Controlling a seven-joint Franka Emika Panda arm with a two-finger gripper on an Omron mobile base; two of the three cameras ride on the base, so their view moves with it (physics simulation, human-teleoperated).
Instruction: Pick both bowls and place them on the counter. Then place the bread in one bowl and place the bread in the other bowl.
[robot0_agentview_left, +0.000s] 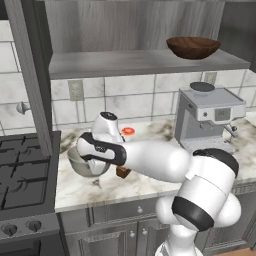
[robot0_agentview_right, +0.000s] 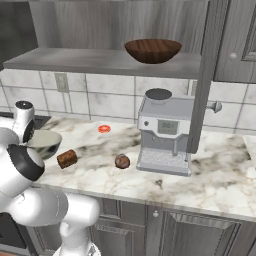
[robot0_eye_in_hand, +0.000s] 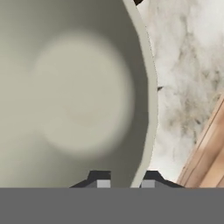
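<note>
The deep cream bowl (robot0_agentview_left: 86, 164) (robot0_agentview_right: 46, 142) sits at the left end of the marble counter (robot0_agentview_left: 150, 132), beside the stove. In the hand view my gripper (robot0_eye_in_hand: 125, 183) straddles the bowl's rim (robot0_eye_in_hand: 146, 96), one fingertip inside and one outside. The jaws stand narrow, and I cannot tell whether they press the wall. The dark wooden bowl (robot0_agentview_left: 193, 47) (robot0_agentview_right: 152, 50) rests on the grey wall shelf. Two brown breads lie on the counter: a stubby one (robot0_agentview_right: 66, 158) next to the cream bowl, and a round one (robot0_agentview_right: 122, 161) nearer the coffee machine.
A grey coffee machine (robot0_agentview_left: 207, 117) (robot0_agentview_right: 165, 132) stands at the right of the counter. A small red thing (robot0_agentview_left: 128, 131) (robot0_agentview_right: 104, 128) lies near the tiled wall. The black stove (robot0_agentview_left: 25, 170) borders the counter on the left. A cabinet post (robot0_agentview_right: 202, 75) hangs by the machine.
</note>
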